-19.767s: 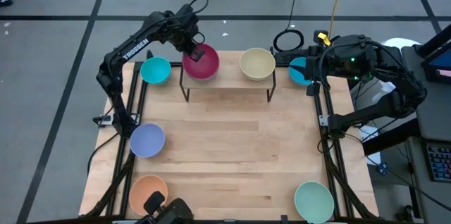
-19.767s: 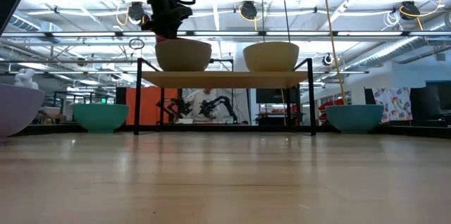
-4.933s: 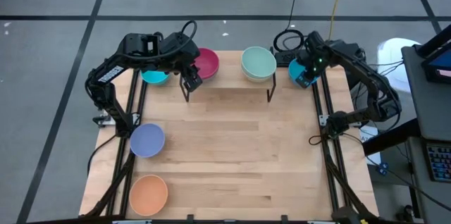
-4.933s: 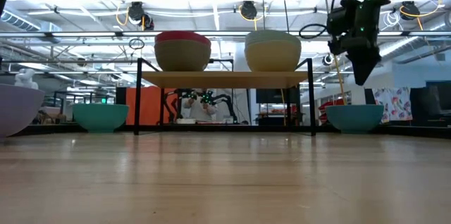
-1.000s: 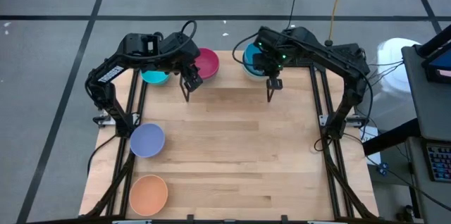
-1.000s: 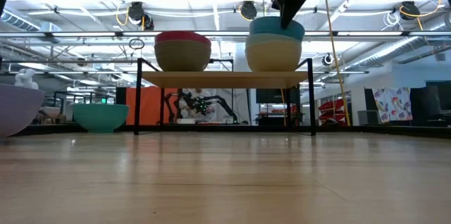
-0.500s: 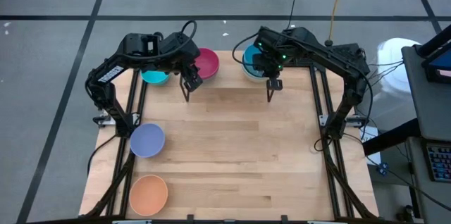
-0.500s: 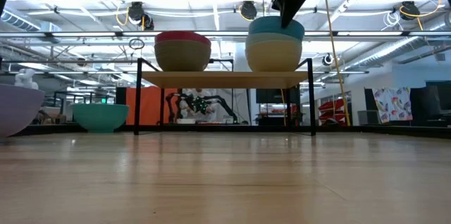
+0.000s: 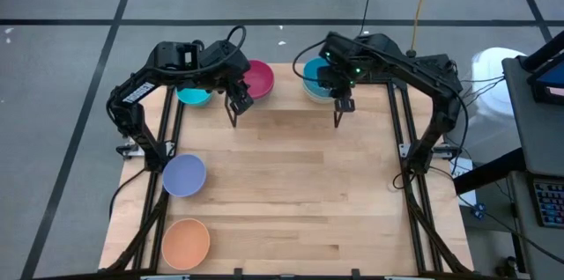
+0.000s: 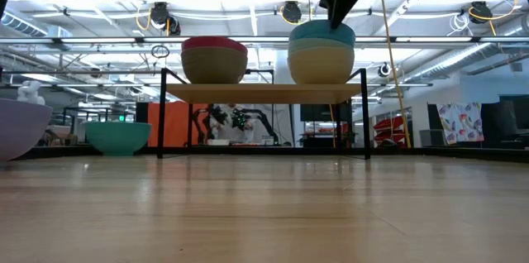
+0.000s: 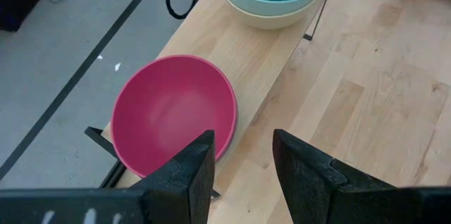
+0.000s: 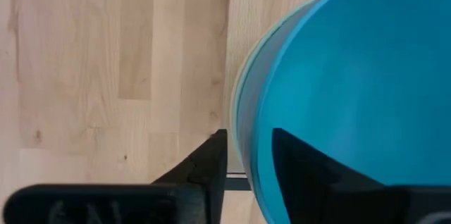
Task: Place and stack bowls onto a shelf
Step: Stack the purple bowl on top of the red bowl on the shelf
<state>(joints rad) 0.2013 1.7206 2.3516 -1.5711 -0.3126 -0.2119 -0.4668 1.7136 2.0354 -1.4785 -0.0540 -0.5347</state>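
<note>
The shelf stands at the table's far edge with two stacks of bowls on it. The left stack is a magenta bowl nested in an olive-grey one. The right stack is cream at the bottom, mint in the middle and a cyan bowl on top. My right gripper is open above that stack, one finger outside the cyan bowl's near rim and one inside. My left gripper hangs open above the shelf's near edge, beside the magenta bowl, with nothing between its fingers.
A second cyan bowl sits on the table left of the shelf, under my left arm. A lavender bowl and an orange bowl lie along the table's left edge. Black frame rails run along both sides.
My right gripper has opened at the cyan bowl's rim and let it go, staying in place above the right stack. The cyan bowl has settled a little, level on the mint bowl.
</note>
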